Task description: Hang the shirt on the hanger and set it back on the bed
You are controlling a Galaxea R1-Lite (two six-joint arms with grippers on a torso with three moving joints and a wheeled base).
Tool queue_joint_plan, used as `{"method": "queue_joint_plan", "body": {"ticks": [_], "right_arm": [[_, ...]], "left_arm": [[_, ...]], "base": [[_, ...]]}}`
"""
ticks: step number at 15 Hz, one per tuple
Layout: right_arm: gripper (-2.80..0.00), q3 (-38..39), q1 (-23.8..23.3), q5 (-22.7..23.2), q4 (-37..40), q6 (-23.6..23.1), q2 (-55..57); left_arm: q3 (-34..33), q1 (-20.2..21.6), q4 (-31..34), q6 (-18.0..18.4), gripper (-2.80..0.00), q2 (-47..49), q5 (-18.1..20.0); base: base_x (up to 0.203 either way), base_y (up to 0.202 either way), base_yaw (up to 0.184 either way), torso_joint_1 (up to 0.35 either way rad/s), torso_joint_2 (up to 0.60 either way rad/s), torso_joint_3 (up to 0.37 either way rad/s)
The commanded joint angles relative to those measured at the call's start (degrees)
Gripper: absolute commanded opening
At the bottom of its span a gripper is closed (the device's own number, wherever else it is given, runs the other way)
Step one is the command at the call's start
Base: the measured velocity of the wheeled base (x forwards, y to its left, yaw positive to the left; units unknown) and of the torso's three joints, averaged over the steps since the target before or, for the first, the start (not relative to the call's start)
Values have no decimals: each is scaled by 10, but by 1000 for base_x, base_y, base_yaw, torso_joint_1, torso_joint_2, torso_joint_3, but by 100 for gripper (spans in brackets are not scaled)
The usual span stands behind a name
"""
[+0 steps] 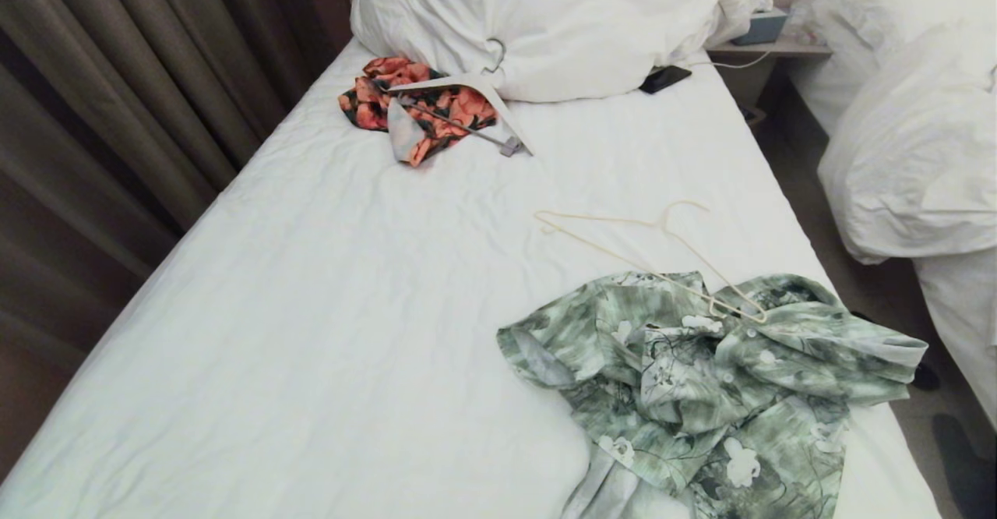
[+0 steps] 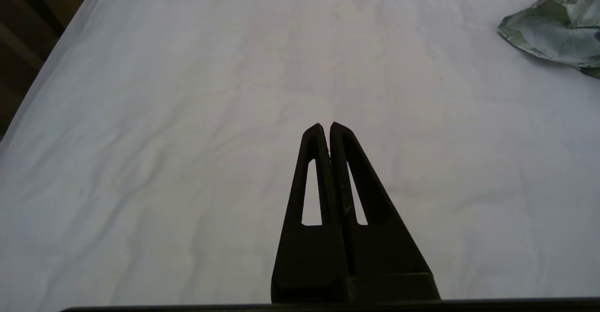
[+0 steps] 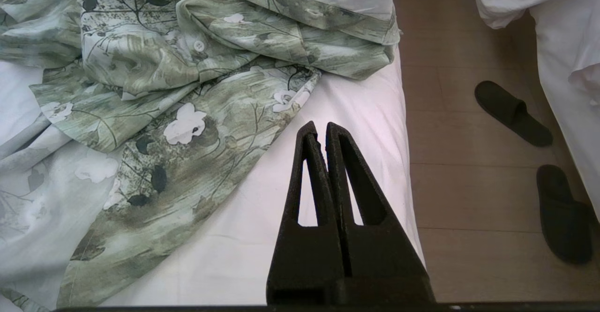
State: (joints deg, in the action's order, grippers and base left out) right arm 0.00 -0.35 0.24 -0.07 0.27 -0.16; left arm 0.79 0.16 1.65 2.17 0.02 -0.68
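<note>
A long bed with a smooth white sheet fills the room's middle, with dark curtains on one side and a second bed across a narrow floor strip. The left gripper hangs above bare sheet, its fingers pressed together and holding nothing; the shirt is only a corner far to its side. The right gripper is also closed and empty, over the bed's edge, with the crumpled shirt just ahead and beside its tips. The hanger lies beyond the shirt, one shoulder end resting on the cloth.

I think the risks are these: the shirt is bunched, so a pinch may take several layers and hide the collar opening; the thin hanger lies flat on the sheet, so the fingers may slide over it; and the cloth near the edge may slip to the floor.

No container is on the bed.
</note>
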Motion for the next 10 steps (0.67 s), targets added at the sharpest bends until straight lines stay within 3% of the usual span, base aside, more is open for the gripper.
{"method": "queue_joint_plan", "body": {"ticks": [1, 10], "right_arm": [[-280, 0, 0, 0, 0, 0, 2], [-280, 0, -1, 0, 0, 0, 2]], "left_arm": [[0, 0, 0, 0, -280, 0, 0], [0, 0, 0, 0, -280, 0, 0]], "base": [[0, 0, 0, 0, 0, 0], [0, 0, 0, 0, 0, 0]]}}
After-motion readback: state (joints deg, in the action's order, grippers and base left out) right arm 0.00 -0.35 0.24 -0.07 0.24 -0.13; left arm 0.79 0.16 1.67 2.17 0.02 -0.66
